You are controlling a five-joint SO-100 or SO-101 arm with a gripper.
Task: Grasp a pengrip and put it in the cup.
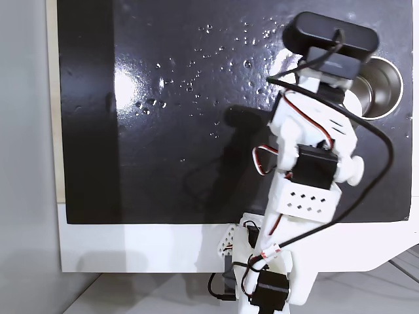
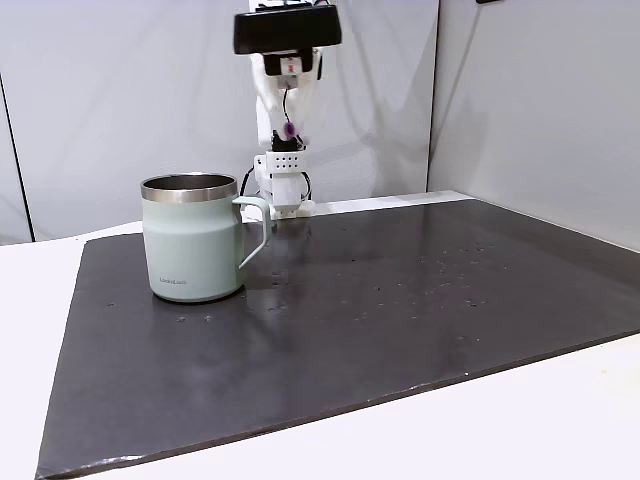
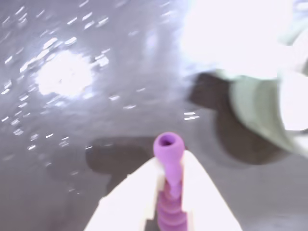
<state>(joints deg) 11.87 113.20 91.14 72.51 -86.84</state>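
Note:
The purple ribbed pengrip (image 3: 168,146) is pinched between my white fingers (image 3: 199,185) in the wrist view, its open end pointing away from me. My gripper (image 3: 169,161) is shut on it, well above the dark mat. A fixed view from the front shows the pengrip (image 2: 289,129) as a small purple spot under the raised gripper (image 2: 290,132), behind and to the right of the cup (image 2: 191,240). The cup is a pale grey-green mug with a steel rim. Blurred, the cup (image 3: 260,108) lies right of the fingers. From above, its steel interior (image 1: 383,88) shows beside the arm.
A glossy black mat (image 2: 400,300) covers the white table, with small specks and a bright glare patch (image 1: 127,85). The arm's base (image 1: 275,275) stands at the table's near edge in the fixed view from above. A black camera (image 1: 334,36) on the wrist hides part of the cup.

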